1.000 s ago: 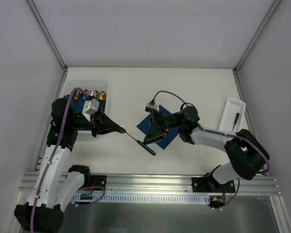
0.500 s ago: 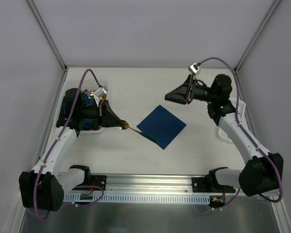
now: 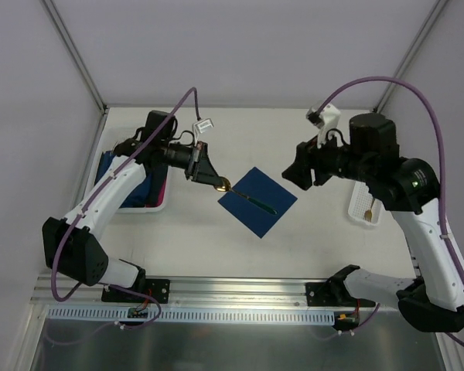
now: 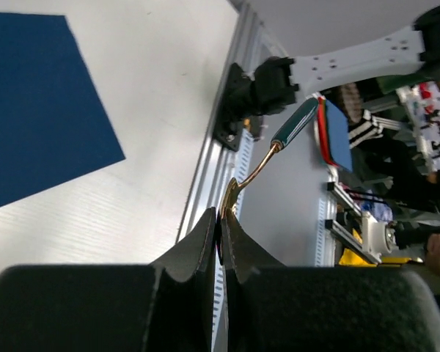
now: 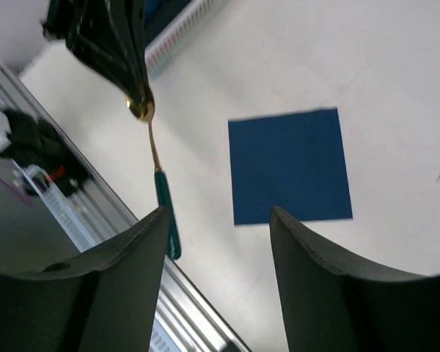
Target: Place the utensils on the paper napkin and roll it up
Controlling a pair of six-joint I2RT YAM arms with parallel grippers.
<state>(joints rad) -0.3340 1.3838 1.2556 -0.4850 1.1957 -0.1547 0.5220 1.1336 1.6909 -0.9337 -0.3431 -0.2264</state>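
Note:
The dark blue paper napkin [image 3: 257, 202] lies flat mid-table, also in the left wrist view [image 4: 37, 103] and the right wrist view [image 5: 290, 165]. My left gripper [image 3: 211, 178] is shut on the gold head of a utensil [image 3: 251, 199] with a dark green handle. The handle sticks out to the right above the napkin. In the left wrist view the left gripper [image 4: 221, 216] pinches the gold end of the utensil [image 4: 293, 125]. My right gripper [image 3: 295, 176] hangs open and empty above the napkin's right corner, its fingers [image 5: 150, 227] spread wide. A second, gold utensil [image 3: 369, 212] lies in the right tray.
A white bin [image 3: 158, 205] with dark blue contents sits at the left, partly under my left arm. A narrow white tray [image 3: 356, 207] stands at the right edge, partly covered by my right arm. The aluminium rail [image 3: 240, 297] runs along the near edge.
My left arm has swung right and carried the green-handled utensil from beside the napkin to above it. My right gripper has risen higher, moved back to the right and opened wider.

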